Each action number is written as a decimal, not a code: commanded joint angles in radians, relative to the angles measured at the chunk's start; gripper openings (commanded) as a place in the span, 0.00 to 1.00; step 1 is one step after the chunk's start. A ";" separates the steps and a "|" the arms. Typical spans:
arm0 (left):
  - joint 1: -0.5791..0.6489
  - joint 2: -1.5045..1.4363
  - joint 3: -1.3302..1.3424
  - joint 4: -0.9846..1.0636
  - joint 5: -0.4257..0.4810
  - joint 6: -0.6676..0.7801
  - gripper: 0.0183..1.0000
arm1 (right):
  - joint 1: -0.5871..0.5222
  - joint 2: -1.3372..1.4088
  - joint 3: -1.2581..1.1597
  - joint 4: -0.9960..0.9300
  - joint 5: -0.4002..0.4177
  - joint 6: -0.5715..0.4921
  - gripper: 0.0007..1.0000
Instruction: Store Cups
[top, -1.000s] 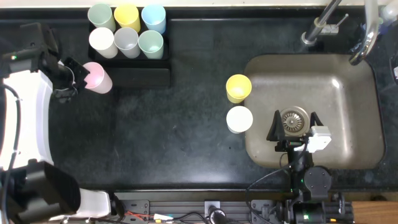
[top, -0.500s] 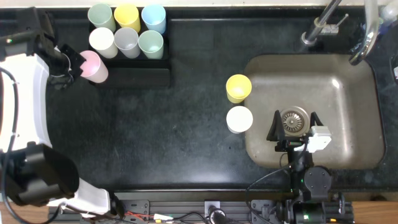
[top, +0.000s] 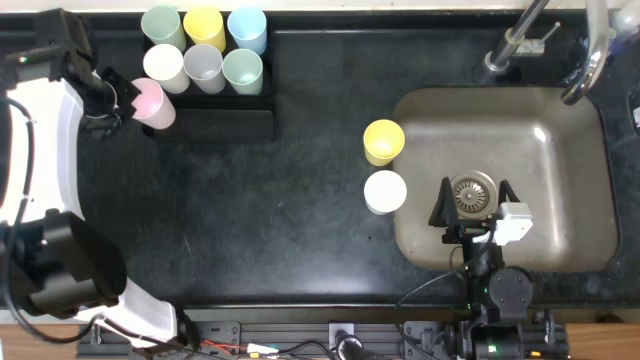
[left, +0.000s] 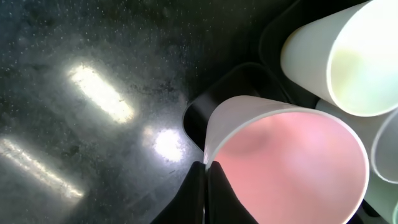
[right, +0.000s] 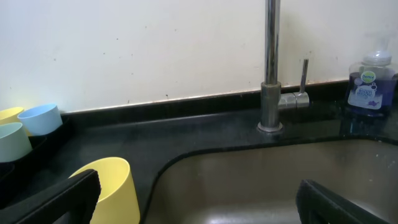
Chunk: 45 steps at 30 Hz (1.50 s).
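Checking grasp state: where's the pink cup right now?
Top view, far left: the pink cup is held tilted in the left pincer, at the left end of the black cup rack, near its white cup.

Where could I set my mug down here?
The wide countertop between the cup rack and the yellow cup and white cup is bare. It is crowded at the rack, where the left gripper holds a pink cup.

Pink cup (top: 152, 103) tilted at rack (top: 230, 125) left end; yellow cup (top: 383, 141), white cup (top: 385, 191) upright, adjacent.
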 joint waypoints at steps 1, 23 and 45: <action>-0.002 0.034 0.023 0.003 -0.020 0.027 0.02 | 0.005 -0.008 -0.014 0.006 0.000 -0.003 1.00; -0.016 0.039 -0.093 0.130 -0.037 0.026 0.02 | 0.005 -0.008 -0.014 0.006 0.000 -0.003 1.00; -0.037 0.039 -0.149 0.208 -0.036 0.026 1.00 | 0.005 -0.008 -0.014 0.006 0.000 -0.003 1.00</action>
